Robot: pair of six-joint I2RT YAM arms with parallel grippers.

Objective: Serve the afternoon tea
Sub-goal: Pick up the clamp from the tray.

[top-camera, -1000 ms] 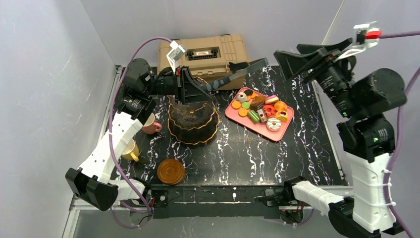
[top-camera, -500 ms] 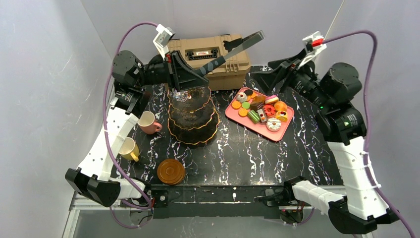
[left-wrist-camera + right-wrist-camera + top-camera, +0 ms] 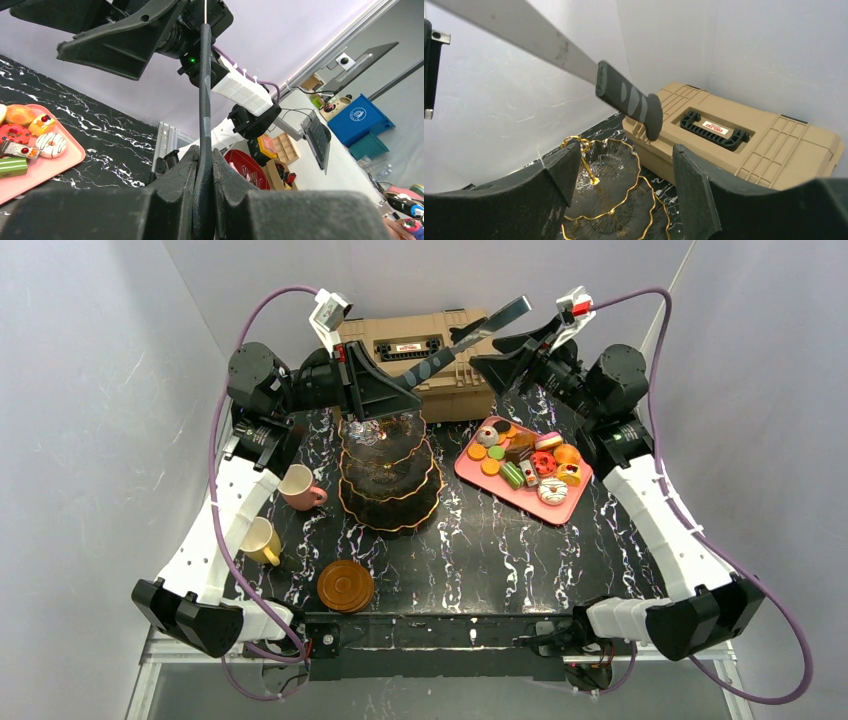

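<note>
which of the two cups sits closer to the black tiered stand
The pink cup, just left of the black scalloped gold-rimmed stand; the yellow cup sits farther off, toward the near edge.

Red-white label (image 3: 715, 127) on tan toolbox (image 3: 774, 145) lid: lettering too blurred to read. Nothing else legible.

The three-tier black scalloped stand with gold rims (image 3: 388, 480) stands in the middle of the black marbled table (image 3: 480, 560), and the pink plastic tray (image 3: 464, 470) with the colourful pastries and macarons (image 3: 525, 468) on it lies just to its right. The pink cup (image 3: 298, 486) is left of the stand, the yellow cup (image 3: 260, 540) nearer the front, and the round brown saucers (image 3: 345, 585) sit in front of the stand. The tan plastic toolbox (image 3: 420, 350) is at the back, with the long grey knife (image 3: 465, 335) up in the air over it.
</note>
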